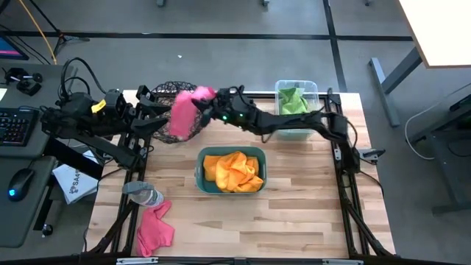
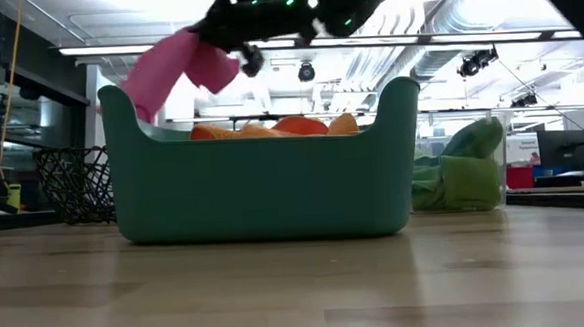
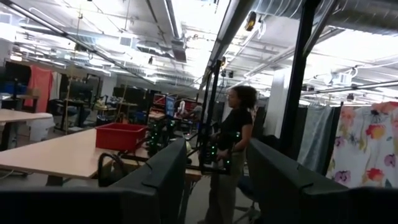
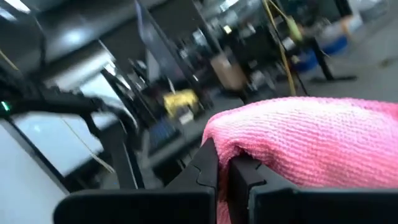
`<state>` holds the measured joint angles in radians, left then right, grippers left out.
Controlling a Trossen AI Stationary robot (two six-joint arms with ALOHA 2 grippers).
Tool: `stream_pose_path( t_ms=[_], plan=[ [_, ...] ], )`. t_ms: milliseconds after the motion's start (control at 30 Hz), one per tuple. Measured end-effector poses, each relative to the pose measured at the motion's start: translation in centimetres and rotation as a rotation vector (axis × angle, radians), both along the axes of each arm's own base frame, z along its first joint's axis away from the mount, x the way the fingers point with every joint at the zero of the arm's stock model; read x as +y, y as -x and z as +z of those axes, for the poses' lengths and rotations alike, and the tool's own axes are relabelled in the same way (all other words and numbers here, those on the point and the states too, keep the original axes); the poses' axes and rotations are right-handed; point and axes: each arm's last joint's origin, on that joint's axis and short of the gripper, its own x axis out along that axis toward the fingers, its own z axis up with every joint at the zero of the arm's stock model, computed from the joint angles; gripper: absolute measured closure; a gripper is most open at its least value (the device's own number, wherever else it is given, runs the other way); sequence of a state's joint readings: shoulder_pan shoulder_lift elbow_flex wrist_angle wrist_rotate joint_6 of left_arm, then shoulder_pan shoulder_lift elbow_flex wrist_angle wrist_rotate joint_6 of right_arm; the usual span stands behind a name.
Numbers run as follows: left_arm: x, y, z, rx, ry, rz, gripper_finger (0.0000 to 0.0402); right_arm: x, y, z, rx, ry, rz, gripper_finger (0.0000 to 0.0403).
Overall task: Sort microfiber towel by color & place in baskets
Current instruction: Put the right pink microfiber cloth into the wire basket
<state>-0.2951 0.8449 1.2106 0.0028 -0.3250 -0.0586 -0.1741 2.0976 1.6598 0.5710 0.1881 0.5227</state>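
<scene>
A pink towel (image 1: 182,112) hangs over the round wire-mesh basket (image 1: 165,110), another pink towel (image 1: 154,227) lies on the table.

my claw (image 4: 224,171) clamped on a pink towel (image 4: 311,140), fingers (image 4: 205,165) nearly together with cloth pinched between them, towel bunched up and draped over the tips, blurred room behind, dark frame bars, yellow object further back

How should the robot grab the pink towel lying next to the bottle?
Probably from straight above, pinching the raised fold in the middle of the crumpled pink towel. It lies flat and bunched at the table's front left corner, so its flat edges offer little to grip. Approach on the side away from the clear bottle, which touches its top edge.
</scene>
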Motion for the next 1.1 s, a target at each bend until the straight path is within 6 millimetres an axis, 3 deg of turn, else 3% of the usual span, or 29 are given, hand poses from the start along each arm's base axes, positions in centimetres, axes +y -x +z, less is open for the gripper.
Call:
stream_pose_path(
  t_ms=[233,467,600,867,1000,1100],
  plan=[
    [0.0,0.0,0.0,-0.001,0.003,0.001,0.0245,-2.6,-4.7,-1.7,0.014,0.071,-0.003,0.0403],
    [0.0,0.0,0.0,-0.004,0.043,-0.013,0.0245,-3.6,-7.7,-4.2,0.268,0.072,0.071,0.0386],
    [0.0,0.0,0.0,-0.005,0.044,-0.013,0.0245,-4.2,-7.7,-4.1,0.416,0.128,0.076,0.0329],
    [0.0,-0.1,0.0,0.002,0.042,-0.012,0.0245,-5.6,-5.3,-2.4,0.617,0.08,0.104,0.015],
    [-0.1,-0.4,-0.2,0.013,0.038,-0.011,0.0245,-5.3,-5.0,-1.7,0.58,0.023,0.305,0.0094],
    [-0.2,-0.7,-0.3,0.021,0.035,-0.013,0.0245,-4.5,-5.5,-0.9,0.426,-0.051,0.533,0.0079]
  ],
)
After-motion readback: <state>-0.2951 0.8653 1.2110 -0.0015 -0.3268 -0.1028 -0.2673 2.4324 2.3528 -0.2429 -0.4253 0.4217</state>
